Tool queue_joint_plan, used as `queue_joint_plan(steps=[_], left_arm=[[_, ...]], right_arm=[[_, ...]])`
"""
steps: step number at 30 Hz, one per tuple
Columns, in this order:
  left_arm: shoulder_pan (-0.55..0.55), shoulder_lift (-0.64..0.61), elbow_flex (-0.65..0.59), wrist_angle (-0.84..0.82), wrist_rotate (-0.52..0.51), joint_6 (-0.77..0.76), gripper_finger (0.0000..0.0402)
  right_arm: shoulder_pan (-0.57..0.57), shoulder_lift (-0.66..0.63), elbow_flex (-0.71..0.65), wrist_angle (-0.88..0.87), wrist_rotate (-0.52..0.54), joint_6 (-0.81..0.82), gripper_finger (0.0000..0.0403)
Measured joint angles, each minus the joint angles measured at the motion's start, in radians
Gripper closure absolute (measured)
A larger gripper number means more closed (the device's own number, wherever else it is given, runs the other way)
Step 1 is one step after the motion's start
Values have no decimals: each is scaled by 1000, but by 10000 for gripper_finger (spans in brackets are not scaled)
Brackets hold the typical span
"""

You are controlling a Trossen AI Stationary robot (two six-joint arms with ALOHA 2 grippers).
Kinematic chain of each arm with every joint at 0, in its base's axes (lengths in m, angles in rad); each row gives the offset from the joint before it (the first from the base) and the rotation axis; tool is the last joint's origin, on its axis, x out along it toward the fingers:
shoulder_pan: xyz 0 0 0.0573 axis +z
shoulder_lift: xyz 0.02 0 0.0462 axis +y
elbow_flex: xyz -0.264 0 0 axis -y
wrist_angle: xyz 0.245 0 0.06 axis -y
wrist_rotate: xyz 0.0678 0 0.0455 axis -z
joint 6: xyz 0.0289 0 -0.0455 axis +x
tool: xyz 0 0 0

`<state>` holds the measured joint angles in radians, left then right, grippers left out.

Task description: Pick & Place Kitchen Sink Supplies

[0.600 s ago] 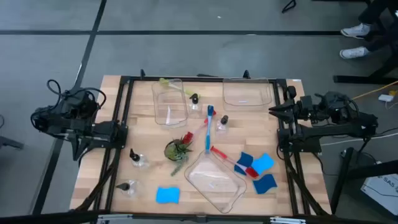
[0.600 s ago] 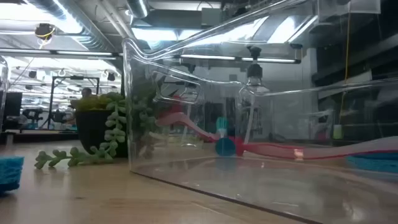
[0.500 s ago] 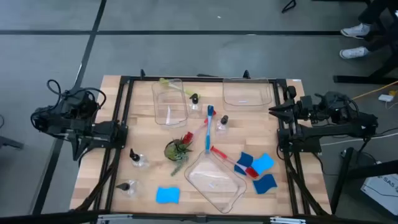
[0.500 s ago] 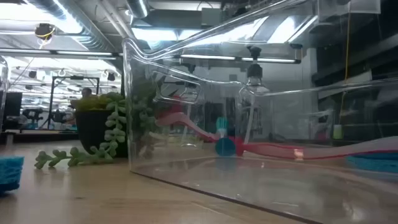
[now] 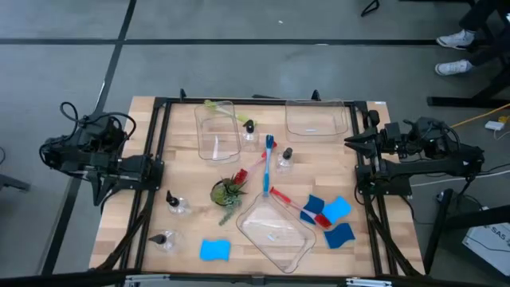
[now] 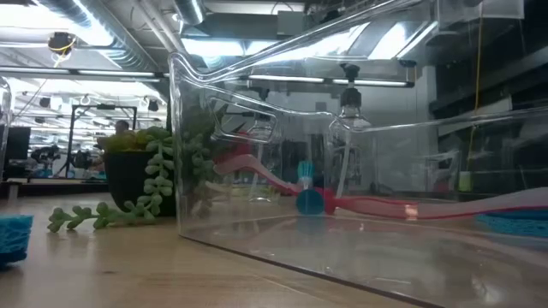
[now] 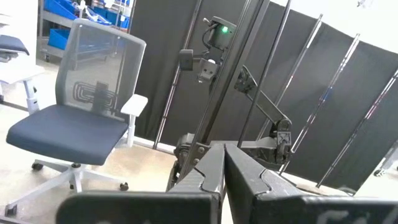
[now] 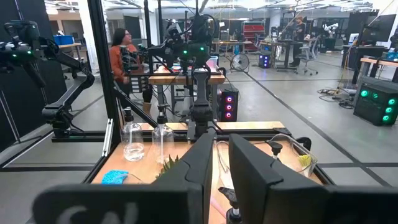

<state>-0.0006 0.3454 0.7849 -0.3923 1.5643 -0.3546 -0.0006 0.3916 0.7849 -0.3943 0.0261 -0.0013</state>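
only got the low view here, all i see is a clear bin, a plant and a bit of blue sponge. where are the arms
Observer: Both are parked off the table; the left gripper is at the left edge and the right gripper at the right edge.
Operator: holding anything
Observer: No, both are shut and hold nothing.
Operator: how many sponges total
Observer: Four: one lone sponge near the front, three in a cluster right of your bin.
Operator: other bins
Observer: Two more at the far edge: the left bin and the right bin.
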Motion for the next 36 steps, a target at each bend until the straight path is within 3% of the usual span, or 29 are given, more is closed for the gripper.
queue_joint_plan(steps=[27,33,36], left_arm=[[0,0,0,0,0,0,395],[0,0,0,0,0,0,395],[0,0,0,0,0,0,395]], right_arm=[[0,0,0,0,0,5,347],[0,2,0,7,6,286,347],[0,15,0,65,40,349,347]])
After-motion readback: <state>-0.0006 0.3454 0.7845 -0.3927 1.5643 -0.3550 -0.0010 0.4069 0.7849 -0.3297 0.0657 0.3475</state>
